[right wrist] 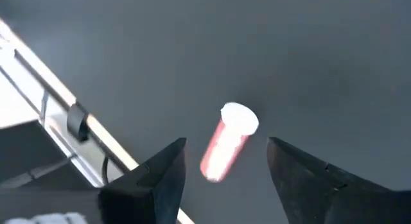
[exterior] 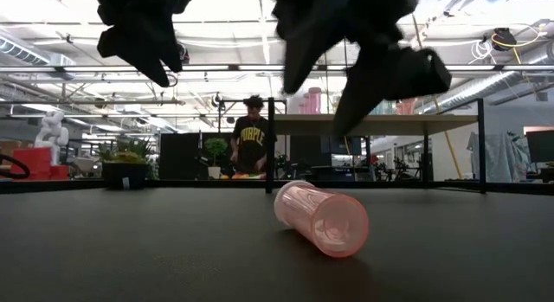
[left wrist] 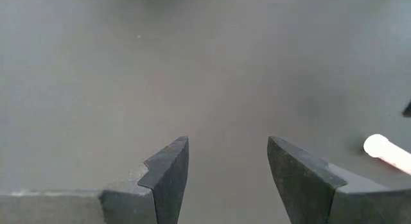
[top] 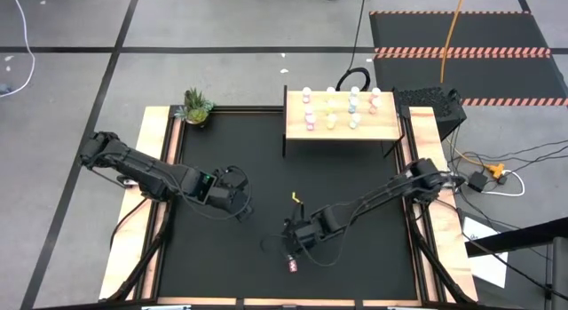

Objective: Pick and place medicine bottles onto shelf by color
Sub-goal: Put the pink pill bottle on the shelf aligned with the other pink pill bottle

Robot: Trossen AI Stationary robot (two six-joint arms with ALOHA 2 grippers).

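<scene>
Near the table's [top: 222, 274] front edge, lying on its side: a red bottle [top: 292, 264]. Just above it, right gripper [right wrist: 225, 161] released, fingers spread, empty. Left gripper [left wrist: 228, 161] likewise released, over bare tabletop.

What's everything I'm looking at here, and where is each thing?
Lying bottle: one, red-pink with white cap, on its side on the black table near its front edge.
Bottles on shelf: about a dozen, pink, yellow and teal, standing in columns.
Shelf: one, pale wood, table's far right.
Potted plant: one, green, far left corner.
Person: one, dark shirt, background.
Left gripper: open, empty, mid-table.
Right gripper: open, above the lying bottle.
</scene>
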